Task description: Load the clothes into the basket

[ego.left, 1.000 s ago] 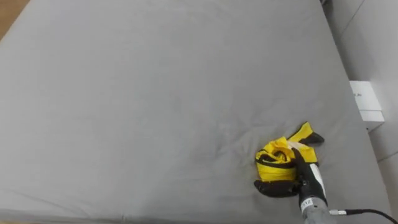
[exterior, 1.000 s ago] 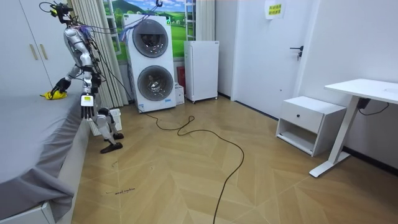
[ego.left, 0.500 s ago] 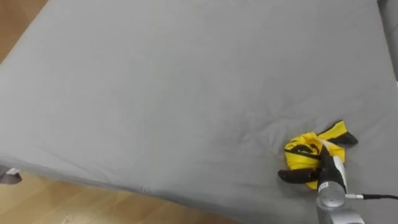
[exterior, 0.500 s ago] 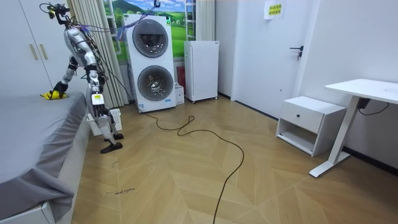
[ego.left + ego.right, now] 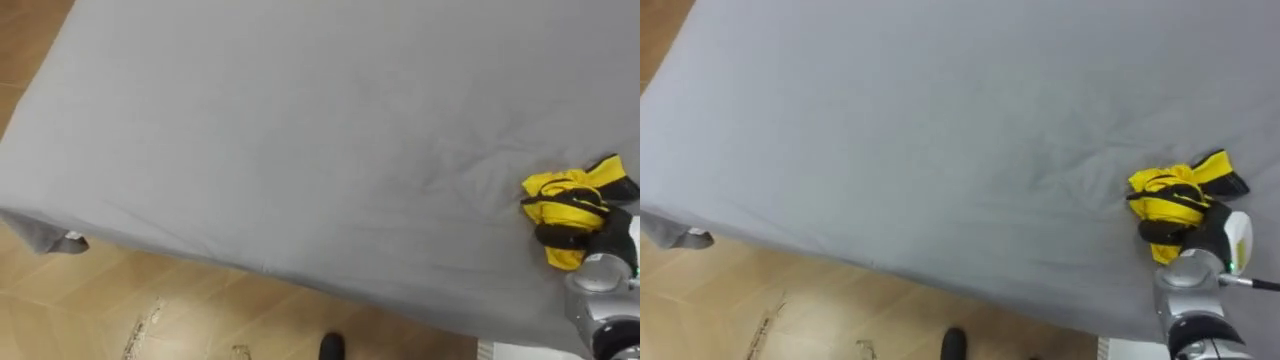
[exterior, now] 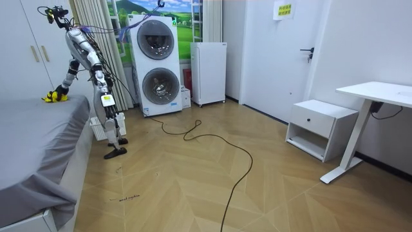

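Observation:
A crumpled yellow and black garment (image 5: 568, 200) lies near the right edge of the grey bed (image 5: 300, 130). My right hand (image 5: 556, 236) comes in from the lower right, its dark fingers curled into the cloth. In the right eye view the same garment (image 5: 1172, 197) sits just above that hand (image 5: 1162, 231). The room view has me standing at the bed's side, with my right arm stretched out to the garment (image 6: 55, 96). My left arm hangs at my side, and its hand (image 6: 109, 115) is too small to read.
The bed's near edge (image 5: 200, 262) drops to the wooden floor (image 5: 120, 310). Behind me stand a stacked washer and dryer (image 6: 154, 64), a white cabinet (image 6: 209, 72), a nightstand (image 6: 320, 127) and a desk (image 6: 376, 96). A cable (image 6: 212, 145) snakes across the floor.
The eye view has swung left and down, bringing the floor into sight. My right hand stays on the garment. In the room view my body turns and my left arm swings away from the bed.

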{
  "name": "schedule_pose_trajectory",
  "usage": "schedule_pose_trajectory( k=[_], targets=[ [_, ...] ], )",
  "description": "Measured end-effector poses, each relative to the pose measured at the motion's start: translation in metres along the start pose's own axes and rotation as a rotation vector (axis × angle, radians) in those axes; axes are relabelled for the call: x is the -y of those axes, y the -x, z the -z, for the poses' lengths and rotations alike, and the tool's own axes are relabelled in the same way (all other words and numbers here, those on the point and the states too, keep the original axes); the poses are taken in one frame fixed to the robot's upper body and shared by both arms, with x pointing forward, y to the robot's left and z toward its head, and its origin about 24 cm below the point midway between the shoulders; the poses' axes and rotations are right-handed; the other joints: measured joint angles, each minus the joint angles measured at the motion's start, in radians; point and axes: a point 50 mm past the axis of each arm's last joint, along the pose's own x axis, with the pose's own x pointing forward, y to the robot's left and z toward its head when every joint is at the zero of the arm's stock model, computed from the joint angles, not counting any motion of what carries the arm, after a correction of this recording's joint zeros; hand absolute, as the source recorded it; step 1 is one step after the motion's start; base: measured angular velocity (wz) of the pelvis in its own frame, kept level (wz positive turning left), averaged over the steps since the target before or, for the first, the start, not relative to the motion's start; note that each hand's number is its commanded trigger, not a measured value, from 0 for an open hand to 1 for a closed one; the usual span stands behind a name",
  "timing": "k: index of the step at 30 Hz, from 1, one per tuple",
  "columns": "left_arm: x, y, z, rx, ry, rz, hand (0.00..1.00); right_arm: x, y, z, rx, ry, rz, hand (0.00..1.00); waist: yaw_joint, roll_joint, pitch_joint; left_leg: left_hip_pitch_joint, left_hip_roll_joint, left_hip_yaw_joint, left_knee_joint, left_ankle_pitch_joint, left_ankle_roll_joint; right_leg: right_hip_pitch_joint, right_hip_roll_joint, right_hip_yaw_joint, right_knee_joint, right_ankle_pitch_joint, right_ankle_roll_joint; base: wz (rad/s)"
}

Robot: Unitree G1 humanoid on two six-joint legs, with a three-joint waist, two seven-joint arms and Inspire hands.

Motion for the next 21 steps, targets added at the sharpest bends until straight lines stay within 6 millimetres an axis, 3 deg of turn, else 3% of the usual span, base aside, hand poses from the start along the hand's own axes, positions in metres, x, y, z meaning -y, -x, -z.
schedule_pose_trajectory(
  k=[4, 6, 9, 11, 14, 18, 21],
  targets=[
    [-0.001, -0.002, -0.014, 0.037, 0.006, -0.007, 0.0, -0.002, 0.004, 0.01, -0.037, -0.061, -0.018, 1.0, -0.006, -0.02, -0.0001, 0.045, 0.001, 0.033, -0.023, 0.0, 0.0, 0.029, -0.001, 0.018, -0.002, -0.002, 0.003, -0.1],
    [-0.001, -0.002, -0.018, 0.062, 0.015, -0.016, 0.0, -0.003, 0.01, 0.023, -0.053, -0.071, -0.047, 1.0, -0.011, -0.047, 0.0022, 0.093, 0.0, 0.053, -0.043, 0.0, 0.0, 0.064, -0.003, 0.029, -0.007, -0.013, 0.006, -0.05],
    [-0.01, 0.0, -0.02, 0.095, 0.077, -0.049, 0.0, -0.001, 0.023, 0.048, -0.065, -0.08, -0.103, 1.0, -0.041, -0.101, -0.0048, 0.16, -0.002, 0.086, -0.053, -0.001, -0.001, 0.149, -0.001, 0.042, -0.059, -0.014, 0.009, -0.04],
    [-0.013, 0.001, -0.013, 0.081, 0.104, -0.065, 0.0, 0.002, 0.035, 0.063, -0.069, -0.1, -0.131, 1.0, -0.072, -0.138, -0.017, 0.218, -0.002, 0.108, -0.058, -0.011, -0.007, 0.211, 0.01, 0.057, -0.093, -0.013, 0.011, -0.1],
    [-0.014, 0.003, -0.003, 0.063, 0.113, -0.07, 0.0, 0.008, 0.041, 0.064, -0.041, -0.127, -0.13, 1.0, -0.095, -0.147, -0.0229, 0.303, 0.006, 0.136, -0.066, -0.045, -0.013, 0.278, 0.026, 0.11, -0.11, -0.014, 0.011, -0.51],
    [-0.014, 0.003, -0.003, 0.068, 0.108, -0.073, 0.0, 0.014, 0.047, 0.059, 0.011, -0.149, -0.134, 1.0, -0.121, -0.142, -0.0219, 0.373, 0.013, 0.162, -0.073, -0.057, -0.018, 0.326, 0.033, 0.163, -0.117, -0.013, 0.011, -0.51],
    [-0.017, 0.004, 0.004, 0.041, 0.126, -0.079, 0.0, 0.021, 0.05, 0.056, 0.041, -0.175, -0.14, 1.0, -0.148, -0.138, -0.0222, 0.423, 0.024, 0.214, -0.086, -0.069, -0.022, 0.35, 0.043, 0.2, -0.117, -0.013, 0.01, -0.44]
  ],
)
